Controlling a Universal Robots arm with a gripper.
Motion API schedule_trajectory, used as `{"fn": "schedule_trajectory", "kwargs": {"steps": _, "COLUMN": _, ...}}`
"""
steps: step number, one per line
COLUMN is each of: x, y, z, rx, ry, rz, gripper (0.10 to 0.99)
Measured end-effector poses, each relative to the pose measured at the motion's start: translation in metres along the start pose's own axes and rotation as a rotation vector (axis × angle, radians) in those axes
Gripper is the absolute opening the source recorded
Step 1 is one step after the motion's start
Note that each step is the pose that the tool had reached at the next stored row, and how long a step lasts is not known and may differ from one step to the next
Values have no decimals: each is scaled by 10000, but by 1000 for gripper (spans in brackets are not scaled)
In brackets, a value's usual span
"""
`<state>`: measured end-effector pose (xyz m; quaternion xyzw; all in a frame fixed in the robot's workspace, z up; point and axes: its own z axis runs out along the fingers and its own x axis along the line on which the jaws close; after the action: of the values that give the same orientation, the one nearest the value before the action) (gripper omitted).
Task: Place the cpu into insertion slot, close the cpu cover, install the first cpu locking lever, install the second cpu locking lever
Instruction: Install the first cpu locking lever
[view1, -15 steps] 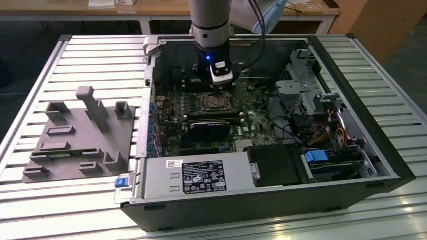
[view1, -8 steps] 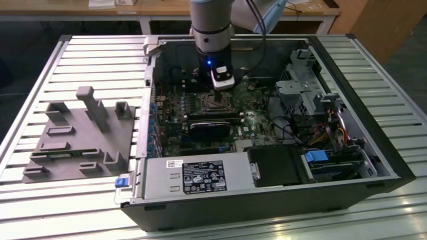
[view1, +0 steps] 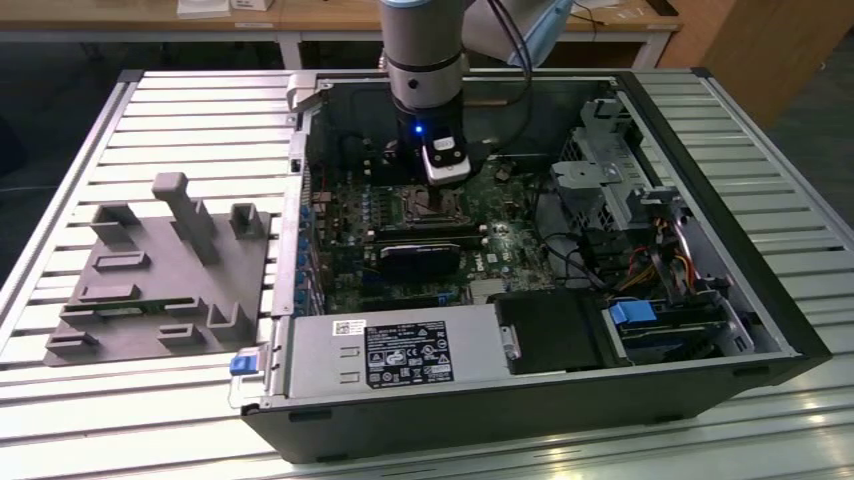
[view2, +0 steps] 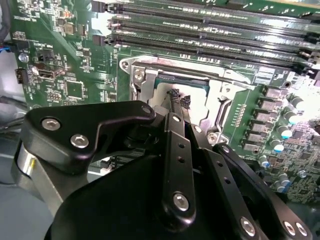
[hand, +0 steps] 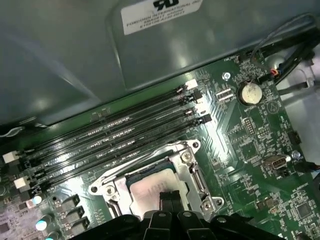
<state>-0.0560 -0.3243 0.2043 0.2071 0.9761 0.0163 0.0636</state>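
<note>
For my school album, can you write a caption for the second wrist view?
The robot's hand hovers over the silver cpu sitting in the insertion slot on the green motherboard.

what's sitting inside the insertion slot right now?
The cpu lies in the insertion slot, its silver top framed by the cpu cover in both wrist views. The gripper fingertips hide part of it, and contact beneath cannot be seen.

Circuit board (hand: 250, 150): green. Memory slots (hand: 115, 135): black. Cpu (hand: 150, 187): silver-grey. Cpu cover (hand: 197, 182): silver. Claw (view2: 179, 98): black. Fixture block (view1: 160, 270): grey.
</note>
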Motion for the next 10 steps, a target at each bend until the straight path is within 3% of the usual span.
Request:
{"fn": "schedule_trajectory", "kwargs": {"steps": 6, "x": -1, "y": 1, "z": -1, "rx": 4, "ry": 4, "rz": -7, "gripper": 102}}
{"fn": "schedule_trajectory", "kwargs": {"steps": 10, "x": -7, "y": 4, "z": -62, "rx": 6, "ry": 3, "rz": -31, "gripper": 102}}
